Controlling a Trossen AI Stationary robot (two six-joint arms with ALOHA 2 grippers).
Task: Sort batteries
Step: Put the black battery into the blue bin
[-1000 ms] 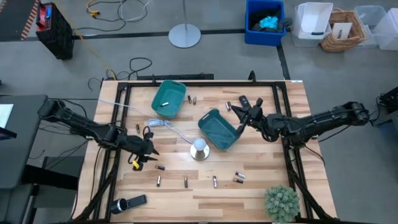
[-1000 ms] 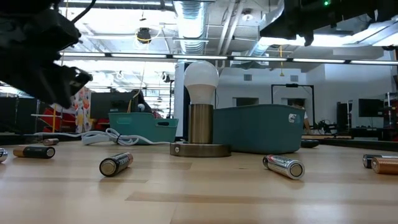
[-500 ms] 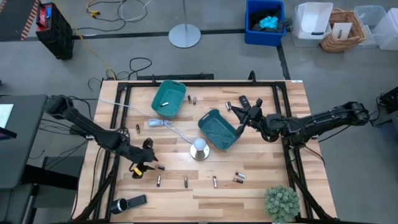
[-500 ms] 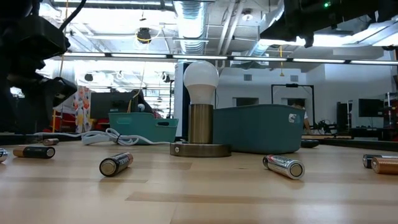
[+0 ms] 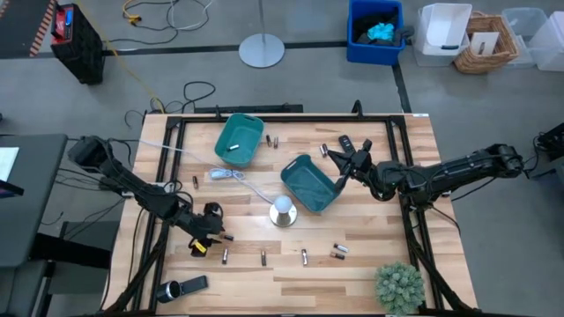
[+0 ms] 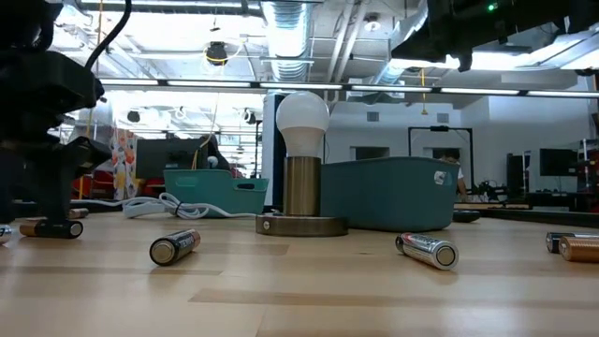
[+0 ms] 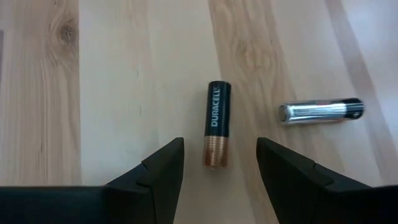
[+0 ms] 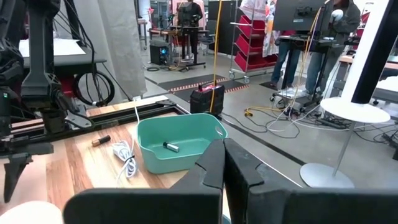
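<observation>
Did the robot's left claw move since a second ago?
Yes. In the high view the left gripper has slid toward the table's near edge, farther from the teal bin, and now hangs open over a black-and-copper battery.

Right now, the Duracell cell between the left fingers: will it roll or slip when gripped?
Likely rolls if nudged: the Duracell battery is a smooth cylinder lying flat on the wooden table. The left gripper is open astride it, fingers flanking its length, so closing should trap it. Rigid, probably slick casing.
</observation>
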